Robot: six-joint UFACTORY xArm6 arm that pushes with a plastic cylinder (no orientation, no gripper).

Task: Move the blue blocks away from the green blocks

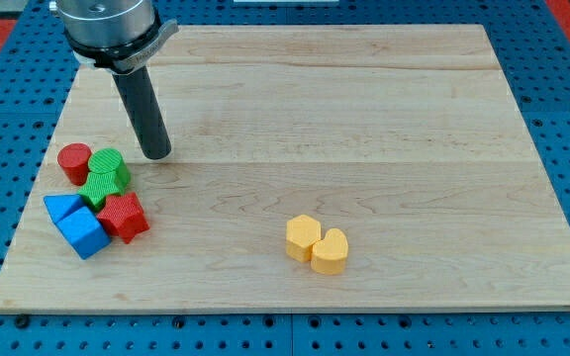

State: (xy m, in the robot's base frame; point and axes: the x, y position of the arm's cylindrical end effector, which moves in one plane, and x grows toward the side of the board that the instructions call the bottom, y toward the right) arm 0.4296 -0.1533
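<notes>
You have two blue blocks (64,207) (85,233), two green blocks (109,163) (98,188) and two red blocks (74,161) (124,216) clustered just below-left of the tool (156,153), plus two yellow blocks (302,236) (331,251) well right of it.

The arm's metal mount (107,25) above the rod is cut off by the view's top.
</notes>
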